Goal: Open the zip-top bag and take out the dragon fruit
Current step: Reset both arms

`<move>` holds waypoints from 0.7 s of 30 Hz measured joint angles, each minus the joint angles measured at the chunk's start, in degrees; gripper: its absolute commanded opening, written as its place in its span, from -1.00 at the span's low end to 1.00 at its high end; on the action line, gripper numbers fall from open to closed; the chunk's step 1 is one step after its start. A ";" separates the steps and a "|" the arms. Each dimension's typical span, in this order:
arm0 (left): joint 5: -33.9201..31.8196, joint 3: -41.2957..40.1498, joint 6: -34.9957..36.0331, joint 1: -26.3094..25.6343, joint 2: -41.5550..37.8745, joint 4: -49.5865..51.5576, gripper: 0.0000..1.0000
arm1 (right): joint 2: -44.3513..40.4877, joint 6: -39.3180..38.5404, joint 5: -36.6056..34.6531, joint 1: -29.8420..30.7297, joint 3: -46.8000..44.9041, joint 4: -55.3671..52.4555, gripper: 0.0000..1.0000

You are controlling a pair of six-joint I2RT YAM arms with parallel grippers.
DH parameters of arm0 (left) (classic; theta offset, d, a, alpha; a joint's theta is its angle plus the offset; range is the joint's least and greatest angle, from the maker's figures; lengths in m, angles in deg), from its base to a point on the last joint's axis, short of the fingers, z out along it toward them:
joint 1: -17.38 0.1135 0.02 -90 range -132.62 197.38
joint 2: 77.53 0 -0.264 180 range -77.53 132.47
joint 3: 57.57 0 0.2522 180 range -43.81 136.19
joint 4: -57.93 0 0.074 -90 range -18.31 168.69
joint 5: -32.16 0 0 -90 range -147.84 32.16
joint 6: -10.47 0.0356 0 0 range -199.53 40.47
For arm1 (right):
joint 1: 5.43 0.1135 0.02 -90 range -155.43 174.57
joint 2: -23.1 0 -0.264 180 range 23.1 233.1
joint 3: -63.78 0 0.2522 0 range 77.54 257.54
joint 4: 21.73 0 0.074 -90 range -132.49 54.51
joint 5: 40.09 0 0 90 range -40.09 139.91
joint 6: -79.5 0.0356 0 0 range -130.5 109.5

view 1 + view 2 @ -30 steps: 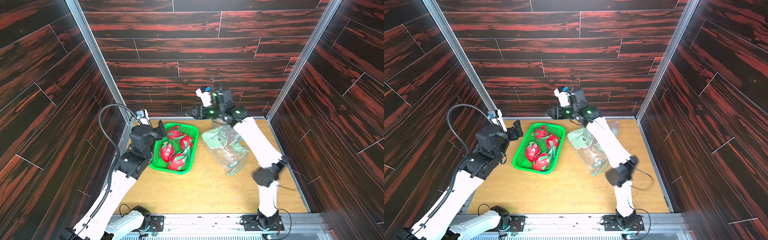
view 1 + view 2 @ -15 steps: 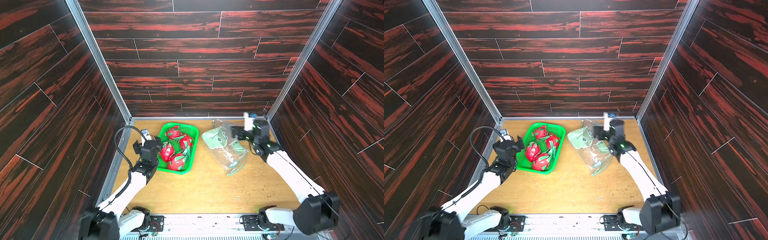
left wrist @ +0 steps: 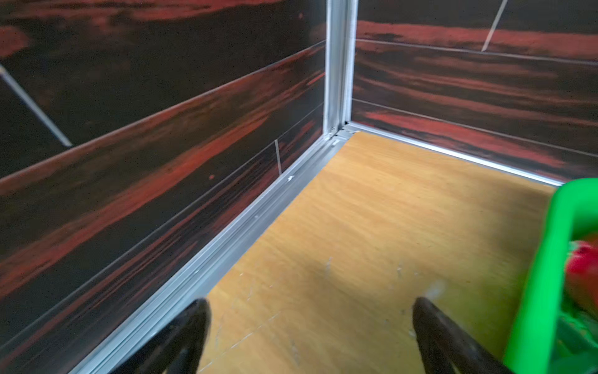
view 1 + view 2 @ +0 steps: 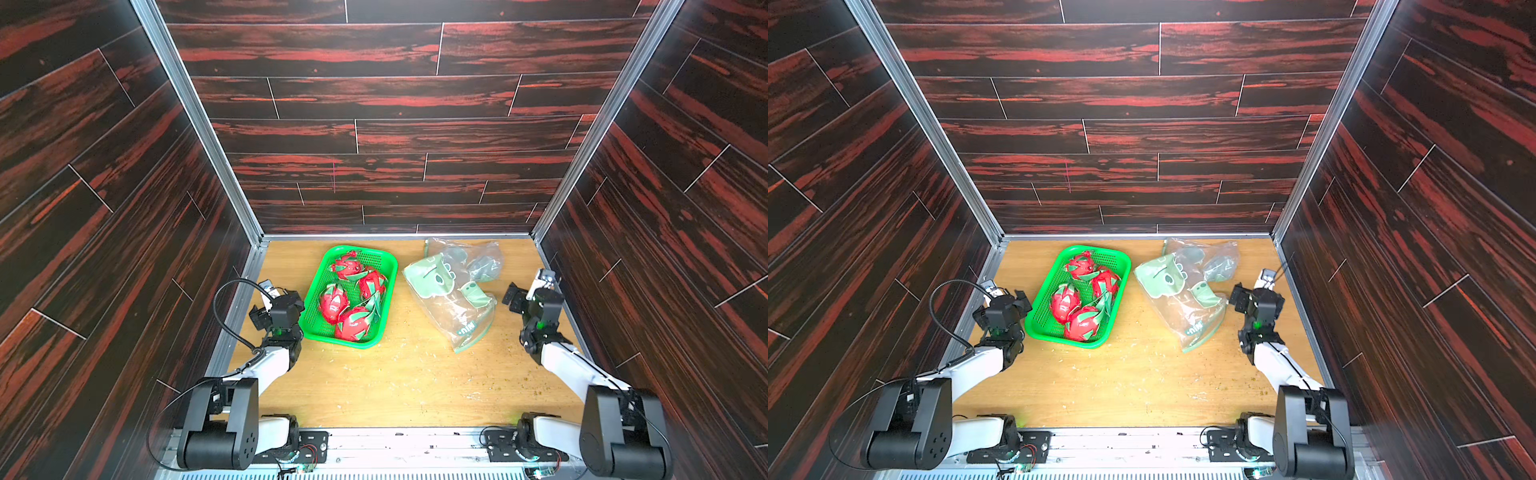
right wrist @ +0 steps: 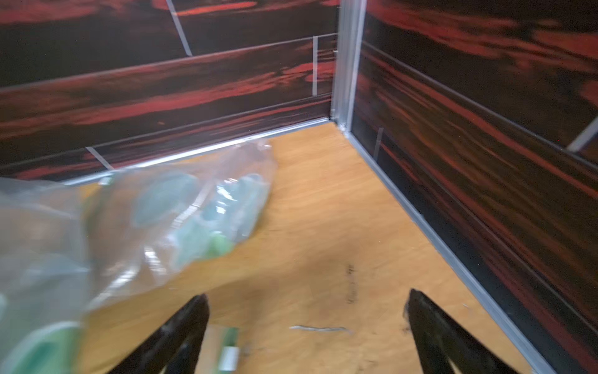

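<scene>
The left tool (image 3: 310, 302) stands with its jaws spread wide and nothing between them but bare worktop (image 4: 415, 382). It sits low near the left wall, just beside the left long side of the green basket (image 4: 345, 341). In the left wrist view the basket's bright rim shows close to one of its dark fingers (image 3: 433, 323), and whether the two touch cannot be told.

The right tool (image 5: 307, 296) is likewise spread wide and grips nothing. It sits low near the right wall, to the right of the zip-top bag (image 4: 453, 299). In the right wrist view the bag lies off to one side of the jaws, not between them.

The dragon fruit (image 4: 332, 301) are in the basket, four of them packed close together, red with green scales. The basket rests on the worktop's far left part, near the back wall.

The bag lies slack on the worktop to the right of the basket and apart from it. It is clear plastic with pale green printed shapes, and no red fruit shows through it in either top view. Small marks are scattered over the worktop's near part.
</scene>
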 measured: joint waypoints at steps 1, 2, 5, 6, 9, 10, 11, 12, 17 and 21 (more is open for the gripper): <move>0.98 0.00 0.04 0.00 0.00 -0.20 1.00 | 0.85 -0.24 -0.07 -0.35 -1.57 2.58 0.97; 2.10 0.00 0.26 0.07 0.00 -0.26 1.00 | 1.97 -0.59 -0.04 -0.50 -2.95 5.40 0.97; 6.01 -0.28 1.14 0.15 -0.31 -0.70 1.00 | 3.80 -1.57 0.81 -0.50 -5.11 9.79 0.97; 7.04 -0.85 1.40 0.15 -0.63 -1.42 1.00 | 3.80 -1.95 1.27 -0.52 -5.84 11.67 0.97; 8.85 -2.34 2.08 0.20 -1.16 -2.56 1.00 | 3.26 -2.69 2.71 -0.68 -6.73 15.10 0.97; 9.40 -2.62 2.19 0.24 -1.05 -2.67 1.00 | 2.82 -2.73 3.06 -0.79 -6.64 14.97 0.97; 9.81 -2.86 2.23 0.26 -0.96 -2.67 1.00 | 2.47 -2.73 3.15 -0.87 -6.64 14.80 0.97; 10.12 -3.21 2.27 0.26 -0.70 -3.15 1.00 | 2.21 -2.71 3.08 -1.07 -6.64 14.80 0.97; 11.67 -7.45 2.36 0.96 1.88 -10.25 1.00 | 3.04 -2.51 4.66 -2.23 -8.17 17.14 0.97; 13.25 -7.61 1.29 2.82 7.80 -20.20 1.00 | 7.82 -2.25 9.86 -2.54 -15.04 31.28 0.97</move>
